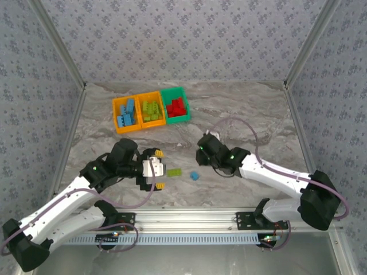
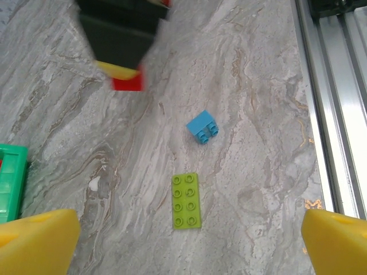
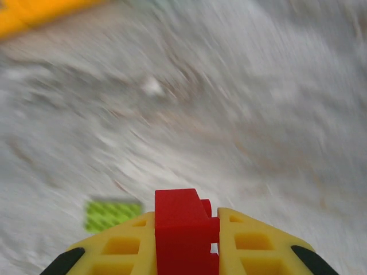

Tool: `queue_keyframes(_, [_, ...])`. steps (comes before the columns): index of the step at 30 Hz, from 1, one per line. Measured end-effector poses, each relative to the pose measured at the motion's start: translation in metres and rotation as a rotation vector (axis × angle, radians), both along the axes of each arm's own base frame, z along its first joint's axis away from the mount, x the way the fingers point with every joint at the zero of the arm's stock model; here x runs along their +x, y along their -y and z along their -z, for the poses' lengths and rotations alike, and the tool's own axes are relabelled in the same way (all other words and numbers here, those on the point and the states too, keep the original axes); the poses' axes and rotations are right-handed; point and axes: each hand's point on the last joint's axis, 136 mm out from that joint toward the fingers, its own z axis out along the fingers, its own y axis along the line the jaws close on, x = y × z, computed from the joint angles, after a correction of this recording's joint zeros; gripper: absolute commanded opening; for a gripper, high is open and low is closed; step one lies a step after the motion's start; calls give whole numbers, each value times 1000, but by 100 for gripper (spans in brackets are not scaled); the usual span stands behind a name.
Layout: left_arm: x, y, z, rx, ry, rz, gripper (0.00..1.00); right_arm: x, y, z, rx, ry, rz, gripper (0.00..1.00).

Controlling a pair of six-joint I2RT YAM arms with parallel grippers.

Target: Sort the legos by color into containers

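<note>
The table [image 2: 258, 86] looks like smooth grey veined marble. The lime brick [image 2: 186, 201], blue brick [image 2: 202, 126] and red brick [image 3: 180, 229] are smooth studded plastic. The rail [image 2: 338, 114] is ribbed bare metal; the walls [image 1: 183, 34] look like patterned cloth.

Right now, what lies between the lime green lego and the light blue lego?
Nothing; the left wrist view shows bare table between the lime green lego and the light blue lego.

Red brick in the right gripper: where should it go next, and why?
Probably lift the red brick toward the green bin: the right gripper is shut on it, and that bin holds the other red bricks.
</note>
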Motion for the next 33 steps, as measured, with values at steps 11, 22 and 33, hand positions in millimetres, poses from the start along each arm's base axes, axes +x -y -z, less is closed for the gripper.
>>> queue_keyframes(11, [18, -9, 16, -5, 125, -82, 99, 173, -57, -34, -33, 350, -30, 18])
queue_keyframes(22, [31, -8, 17, -1, 165, -123, 99, 281, -92, -19, -27, 392, -63, 62])
queue_keyframes(33, [32, -7, 22, 14, 155, -120, 99, 238, -49, -21, -104, 285, -101, 69])
